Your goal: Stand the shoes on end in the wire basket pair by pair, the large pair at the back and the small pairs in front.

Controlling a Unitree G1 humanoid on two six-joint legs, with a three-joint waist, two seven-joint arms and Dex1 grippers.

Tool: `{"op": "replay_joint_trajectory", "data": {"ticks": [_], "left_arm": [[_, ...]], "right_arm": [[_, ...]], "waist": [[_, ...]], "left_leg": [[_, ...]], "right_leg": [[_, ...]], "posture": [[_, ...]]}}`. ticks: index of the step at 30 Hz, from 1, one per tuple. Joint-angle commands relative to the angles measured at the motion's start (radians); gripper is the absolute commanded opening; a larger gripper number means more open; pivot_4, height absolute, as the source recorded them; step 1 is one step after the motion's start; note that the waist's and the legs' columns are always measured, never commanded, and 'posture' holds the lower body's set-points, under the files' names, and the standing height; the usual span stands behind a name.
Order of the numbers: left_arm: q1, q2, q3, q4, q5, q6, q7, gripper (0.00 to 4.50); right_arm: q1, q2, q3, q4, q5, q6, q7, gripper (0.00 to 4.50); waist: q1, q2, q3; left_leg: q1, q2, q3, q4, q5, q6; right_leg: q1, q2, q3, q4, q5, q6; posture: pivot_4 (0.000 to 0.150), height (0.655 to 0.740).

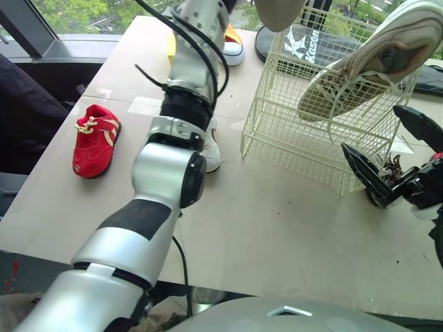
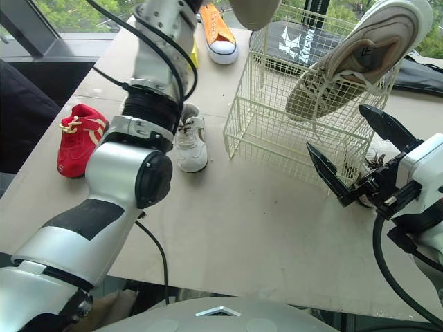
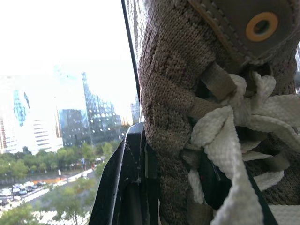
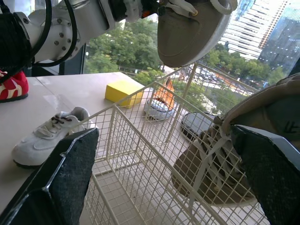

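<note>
I read the left gripper point(image 3: 173, 159) as clamped on a large tan shoe point(image 4: 192, 33), which it holds in the air above the back of the wire basket point(image 2: 277, 131). A second large tan shoe point(image 2: 346, 62) lies tilted inside the basket, its upper end resting over the rim. The right gripper point(image 2: 336, 128) sits just beside the basket's near right corner, fingers spread wide and holding nothing. On the table point(image 2: 263, 228), a white shoe point(image 2: 190, 138) lies left of the basket, a red shoe point(image 1: 95, 140) farther left, and an orange shoe point(image 2: 218, 31) toward the back.
</note>
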Motion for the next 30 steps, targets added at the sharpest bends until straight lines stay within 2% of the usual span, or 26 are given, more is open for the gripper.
{"op": "replay_joint_trajectory", "data": {"ticks": [1, 4, 9, 13, 16, 19, 21, 24, 30], "left_arm": [[-0.077, -0.045, 0.007, 0.087, 0.025, -0.142, 0.058, 0.65], [-0.081, -0.099, -0.012, 0.162, 0.063, -0.178, 0.103, 0.65], [-0.054, -0.130, -0.066, 0.228, 0.172, -0.216, 0.236, 0.65], [-0.006, -0.170, -0.080, 0.260, 0.179, -0.184, 0.190, 0.65], [0.032, -0.189, -0.071, 0.257, 0.157, -0.163, 0.117, 0.65], [0.064, -0.194, -0.060, 0.249, 0.141, -0.135, 0.080, 0.65], [0.074, -0.192, -0.067, 0.248, 0.152, -0.131, 0.086, 0.65], [0.063, -0.193, -0.064, 0.255, 0.151, -0.102, 0.078, 0.65], [0.063, -0.192, -0.056, 0.246, 0.139, -0.093, 0.023, 0.65]], "right_arm": [[0.052, -0.048, 0.012, -0.031, -0.015, -0.114, -0.074, 4.50], [0.098, -0.083, 0.021, -0.031, -0.022, -0.167, -0.117, 4.50], [0.152, -0.132, 0.032, -0.031, -0.024, -0.234, -0.190, 4.50], [0.238, -0.132, 0.004, -0.031, -0.046, -0.263, -0.235, 4.50], [0.305, -0.131, -0.020, -0.031, 0.061, -0.261, -0.236, 4.50], [0.312, -0.132, -0.143, -0.017, 0.189, -0.184, -0.157, 4.50], [0.266, -0.155, -0.234, 0.056, 0.219, -0.126, -0.089, 4.50], [0.138, -0.243, -0.337, 0.228, 0.309, -0.045, 0.097, 4.50], [-0.072, -0.384, -0.432, 0.498, 0.430, 0.181, 0.435, 4.50]], "waist": [[0.000, 0.000, 0.000], [0.000, 0.000, 0.000], [0.001, -0.001, 0.000], [0.004, 0.000, -0.001], [0.011, 0.000, -0.001], [0.008, -0.001, -0.001], [0.008, -0.001, -0.001], [0.004, 0.000, -0.001], [0.005, 0.000, -0.001]], "left_leg": [[0.000, -0.001, 0.000, 0.000, 0.000, 0.001], [0.000, -0.001, 0.001, 0.000, -0.001, 0.002], [0.000, -0.002, 0.001, 0.000, -0.001, 0.002], [0.000, -0.001, 0.001, 0.000, -0.001, 0.002], [0.001, -0.001, 0.001, 0.000, -0.001, 0.002], [0.001, -0.001, 0.001, 0.002, -0.001, 0.003], [0.001, -0.001, 0.001, 0.004, -0.002, 0.004], [0.000, -0.001, 0.001, 0.010, -0.007, 0.012], [-0.001, -0.001, 0.000, 0.014, -0.009, 0.016]], "right_leg": [[0.000, 0.000, 0.000, 0.000, 0.000, 0.001], [0.000, -0.001, 0.000, -0.001, 0.000, 0.003], [0.000, -0.001, 0.000, -0.001, 0.000, 0.004], [0.000, -0.001, 0.001, -0.001, 0.000, 0.004], [0.002, -0.001, 0.000, -0.001, 0.000, 0.004], [0.002, -0.001, 0.001, -0.001, 0.000, 0.004], [0.002, -0.001, 0.001, -0.001, 0.000, 0.004], [0.004, 0.000, 0.001, 0.000, 0.001, 0.005], [0.005, -0.005, 0.001, 0.000, 0.002, 0.006]], "posture": [[0.150, 0.7400], [0.150, 0.7400], [0.150, 0.7400], [0.150, 0.7400], [0.150, 0.7400], [0.150, 0.7400], [0.150, 0.7400], [0.150, 0.7400], [0.150, 0.7400]]}}
